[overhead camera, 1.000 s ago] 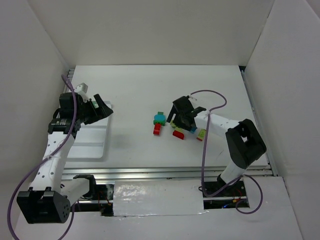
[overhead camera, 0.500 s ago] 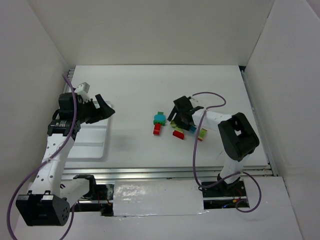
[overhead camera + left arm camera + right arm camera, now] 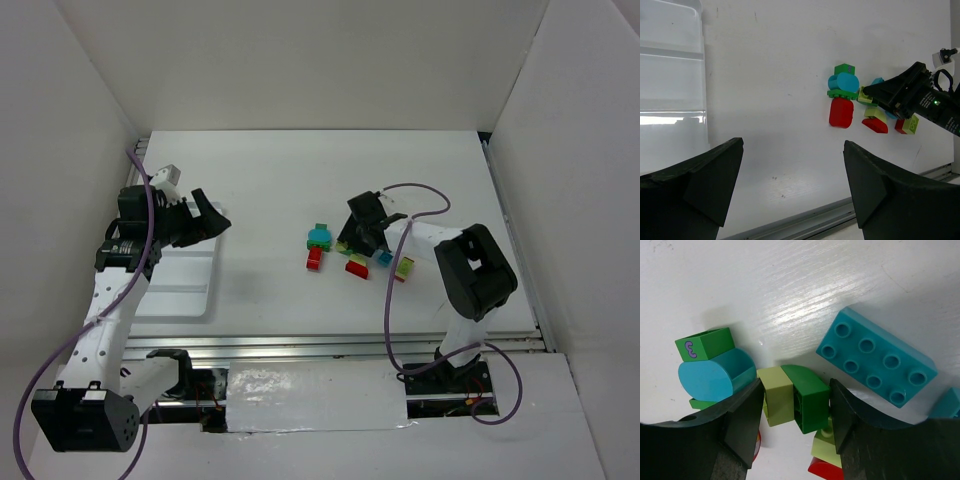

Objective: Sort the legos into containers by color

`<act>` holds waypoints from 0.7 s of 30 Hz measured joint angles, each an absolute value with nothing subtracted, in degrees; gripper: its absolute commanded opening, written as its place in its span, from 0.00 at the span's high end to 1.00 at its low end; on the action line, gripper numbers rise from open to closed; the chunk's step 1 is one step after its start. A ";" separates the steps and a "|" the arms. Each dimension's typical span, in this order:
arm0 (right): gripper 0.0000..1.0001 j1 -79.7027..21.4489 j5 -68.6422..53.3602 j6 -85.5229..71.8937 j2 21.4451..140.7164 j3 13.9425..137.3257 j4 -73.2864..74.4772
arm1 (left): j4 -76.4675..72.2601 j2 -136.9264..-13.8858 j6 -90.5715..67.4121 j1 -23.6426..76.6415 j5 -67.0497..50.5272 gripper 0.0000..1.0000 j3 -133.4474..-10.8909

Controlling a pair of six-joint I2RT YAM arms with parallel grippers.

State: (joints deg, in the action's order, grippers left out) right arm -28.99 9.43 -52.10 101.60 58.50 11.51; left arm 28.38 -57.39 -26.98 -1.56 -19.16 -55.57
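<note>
The legos lie in a cluster at mid-table: a teal round piece (image 3: 320, 237) on dark green, a red brick (image 3: 314, 258), another red one (image 3: 356, 267), a teal one (image 3: 384, 257) and a lime one (image 3: 404, 268). My right gripper (image 3: 350, 243) is down in the cluster. In the right wrist view it (image 3: 795, 405) is shut on a lime brick (image 3: 777, 395) joined to a dark green brick (image 3: 810, 397), beside a teal eight-stud brick (image 3: 876, 362). My left gripper (image 3: 205, 220) is open and empty (image 3: 792, 145), above the right edge of the white tray (image 3: 180, 285).
White walls enclose the table on three sides. A metal rail (image 3: 330, 345) runs along the near edge. The tray's ridged compartments (image 3: 670, 75) show at the upper left of the left wrist view. A purple cable (image 3: 415, 200) loops over the right arm.
The right arm has swung its elbow in toward the cluster and the gripper has settled on the lime and dark green bricks. The left arm has barely moved.
</note>
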 measured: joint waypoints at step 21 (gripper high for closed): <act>0.88 -29.34 -5.54 -40.47 83.31 50.63 6.15 | 24.88 -60.73 -26.09 8.29 -28.91 0.05 -56.10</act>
